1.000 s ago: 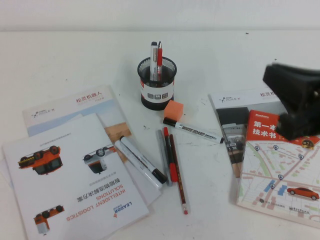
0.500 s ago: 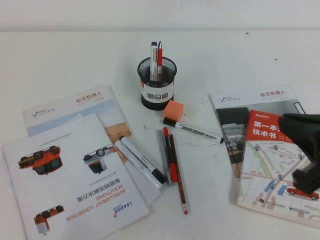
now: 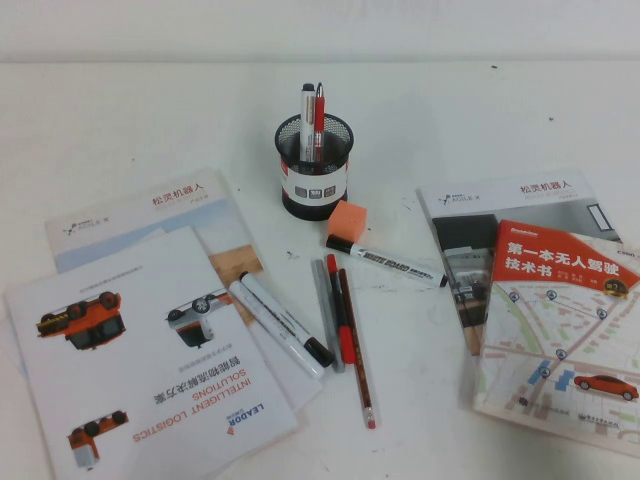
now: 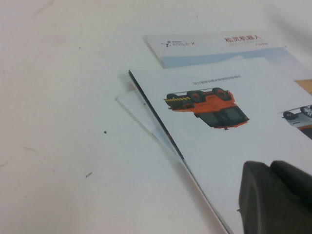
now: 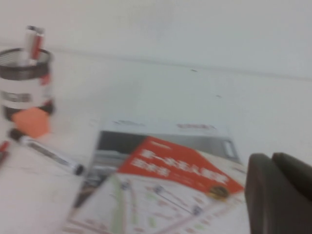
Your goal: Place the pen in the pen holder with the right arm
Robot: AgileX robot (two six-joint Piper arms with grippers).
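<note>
The pen (image 3: 284, 319), a thick white marker with a black cap, lies on the table's middle beside the edge of a brochure, with a second pale marker against it. The pen holder (image 3: 314, 166), a black mesh cup with a white band, stands behind it with a silver pen and a red pen inside; it also shows in the right wrist view (image 5: 24, 83). Neither arm shows in the high view. My right gripper (image 5: 271, 158) is shut and empty, short of the red-covered book (image 5: 165, 170). My left gripper (image 4: 271, 166) is shut and empty beside the brochures (image 4: 229, 126).
An orange cube (image 3: 350, 220) and a thin white marker with black ends (image 3: 388, 262) lie just in front of the holder. A slim red pen (image 3: 340, 322), a grey pen and a pencil lie beside the marker. Brochures (image 3: 140, 350) lie left, books (image 3: 560, 320) right.
My right gripper has drawn back to the right and down, out of the high view. The pens, holder and papers have not moved.
</note>
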